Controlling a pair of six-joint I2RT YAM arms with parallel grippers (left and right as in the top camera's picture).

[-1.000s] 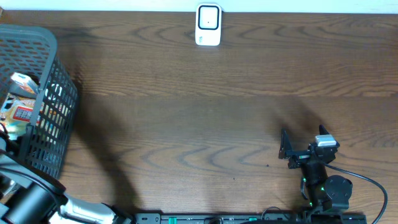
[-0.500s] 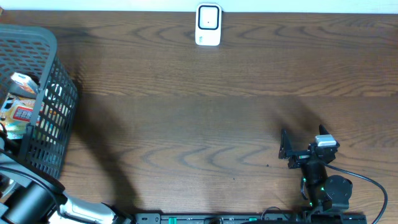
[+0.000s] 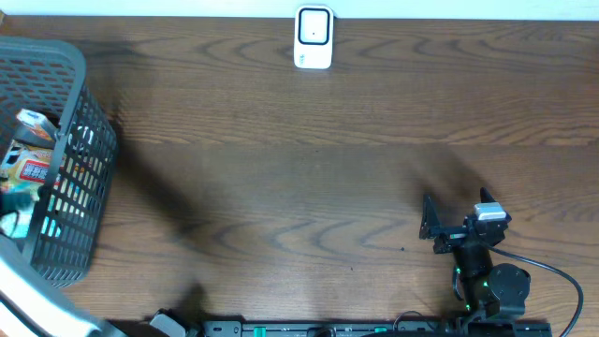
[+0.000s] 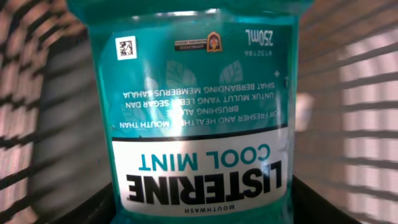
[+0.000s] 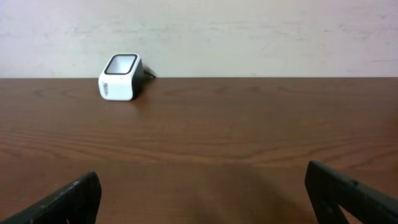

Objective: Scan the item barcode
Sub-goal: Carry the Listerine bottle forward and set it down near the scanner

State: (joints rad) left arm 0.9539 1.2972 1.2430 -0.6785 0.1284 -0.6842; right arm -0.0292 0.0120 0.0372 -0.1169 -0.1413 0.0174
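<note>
Left gripper point(image 4: 203, 185) clamps the bottle point(image 4: 193, 106), which fills the gap between its fingers inside the basket point(image 3: 89, 140) at overhead's left edge; right gripper point(image 5: 202, 193) gapes wide.

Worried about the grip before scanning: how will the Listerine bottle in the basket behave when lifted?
The Listerine bottle looks like moulded plastic, so it is probably stiff when squeezed. Its surface shows glare, so it may be slippery. Teal colour fills its whole visible body, so it is likely full and heavy for its size.
</note>
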